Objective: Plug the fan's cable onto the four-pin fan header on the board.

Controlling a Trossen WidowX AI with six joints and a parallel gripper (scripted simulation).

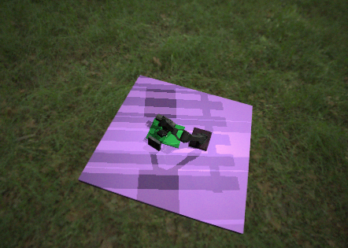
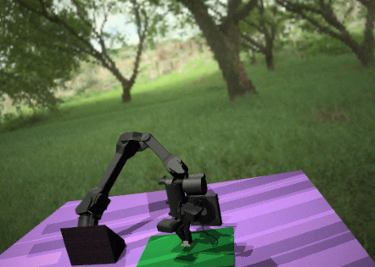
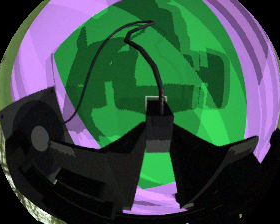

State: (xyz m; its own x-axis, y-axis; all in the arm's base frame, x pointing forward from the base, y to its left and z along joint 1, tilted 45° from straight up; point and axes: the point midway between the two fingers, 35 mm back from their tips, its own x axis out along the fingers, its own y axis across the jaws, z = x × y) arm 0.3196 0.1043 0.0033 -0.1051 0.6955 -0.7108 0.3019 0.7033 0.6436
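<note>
Plug (image 3: 156, 106) clamped in jaws, unlabelled.

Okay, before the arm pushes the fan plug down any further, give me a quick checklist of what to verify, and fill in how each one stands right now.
1. Plug held between the gripper fingers: ok, the gripper is shut on it.
2. Gripper over the green board, pointing down: ok in the exterior view.
3. Plug lined up with the four-pin header: cannot tell, the header is not made out in any view.
4. Plug pushed fully down: cannot tell, its tip looks close to the board but contact is unclear.
5. Cable free of the fingers: ok, it loops away over the board.
6. Fan out of the gripper's path: ok, it stands behind it.
</note>
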